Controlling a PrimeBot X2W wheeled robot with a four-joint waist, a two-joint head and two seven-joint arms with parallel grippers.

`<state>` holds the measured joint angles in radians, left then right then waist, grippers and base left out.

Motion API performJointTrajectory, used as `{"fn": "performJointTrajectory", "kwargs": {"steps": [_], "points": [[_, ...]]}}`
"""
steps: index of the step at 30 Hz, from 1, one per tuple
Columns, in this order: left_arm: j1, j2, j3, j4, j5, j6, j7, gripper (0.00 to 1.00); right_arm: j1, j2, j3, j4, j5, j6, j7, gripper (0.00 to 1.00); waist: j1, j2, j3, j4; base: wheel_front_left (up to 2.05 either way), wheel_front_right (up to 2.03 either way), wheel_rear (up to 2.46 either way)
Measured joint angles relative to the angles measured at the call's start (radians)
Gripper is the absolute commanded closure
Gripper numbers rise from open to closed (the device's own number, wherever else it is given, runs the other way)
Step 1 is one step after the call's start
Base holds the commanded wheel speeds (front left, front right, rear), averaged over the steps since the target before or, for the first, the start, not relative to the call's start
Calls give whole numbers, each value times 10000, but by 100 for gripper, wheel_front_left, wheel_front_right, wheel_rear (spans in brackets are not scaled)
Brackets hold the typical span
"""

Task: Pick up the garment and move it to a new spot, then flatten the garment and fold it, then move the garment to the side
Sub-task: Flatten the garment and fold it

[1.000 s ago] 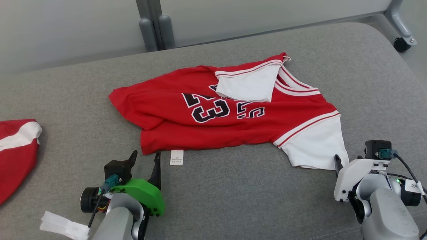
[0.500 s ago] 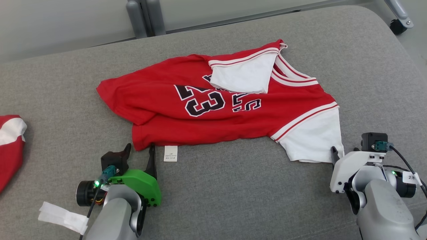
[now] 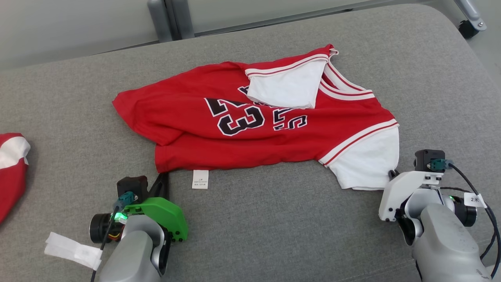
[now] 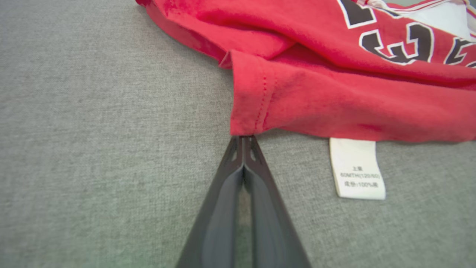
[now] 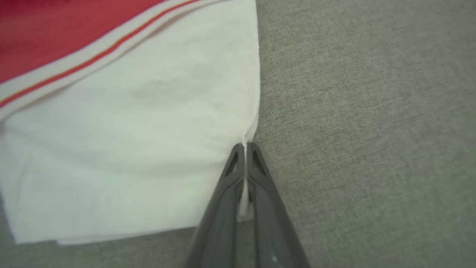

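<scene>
The garment (image 3: pixel 250 145) is a red jersey with white sleeves and a dark "23". It lies spread and slightly rumpled on the grey cushion (image 3: pixel 274 227). My left gripper (image 3: pixel 162 175) is shut at the near left hem corner. In the left wrist view its tips (image 4: pixel 243 138) meet right on the red hem (image 4: pixel 253 111). At the near corner of the white sleeve (image 3: pixel 368 164), my right gripper (image 3: pixel 391 173) is also shut. The right wrist view shows the sleeve (image 5: pixel 130 130) with white cloth pinched between the fingers (image 5: pixel 227 208).
A white care label (image 3: pixel 200 179) sticks out from the hem beside the left gripper, seen as the label (image 4: pixel 357 167) in the left wrist view. Another red and white cloth (image 3: pixel 11 172) lies at the far left. Grey frame posts (image 3: pixel 168 19) and a caster (image 3: pixel 465 27) stand beyond the cushion.
Both grippers have gone from open to shut. The left one moved down onto the hem corner, the right one onto the sleeve corner. The head camera shifted slightly.
</scene>
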<state>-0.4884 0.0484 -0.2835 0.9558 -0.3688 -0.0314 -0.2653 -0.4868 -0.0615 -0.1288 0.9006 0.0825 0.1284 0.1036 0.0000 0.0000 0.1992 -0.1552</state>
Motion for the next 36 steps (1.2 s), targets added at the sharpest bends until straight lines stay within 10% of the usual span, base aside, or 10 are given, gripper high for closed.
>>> {"fn": "performJointTrajectory", "kwargs": {"steps": [12,36], "points": [[296,-2,424,-1889,-508,-481,10,100,59,169,631,-1546,2546,33,-1085,100,0,0,-408,121,0,0,0],[1464,4,807,-2518,98,-589,10,100,2005,-84,343,-3753,2080,23,69,100,0,0,-1061,324,0,0,0]]}}
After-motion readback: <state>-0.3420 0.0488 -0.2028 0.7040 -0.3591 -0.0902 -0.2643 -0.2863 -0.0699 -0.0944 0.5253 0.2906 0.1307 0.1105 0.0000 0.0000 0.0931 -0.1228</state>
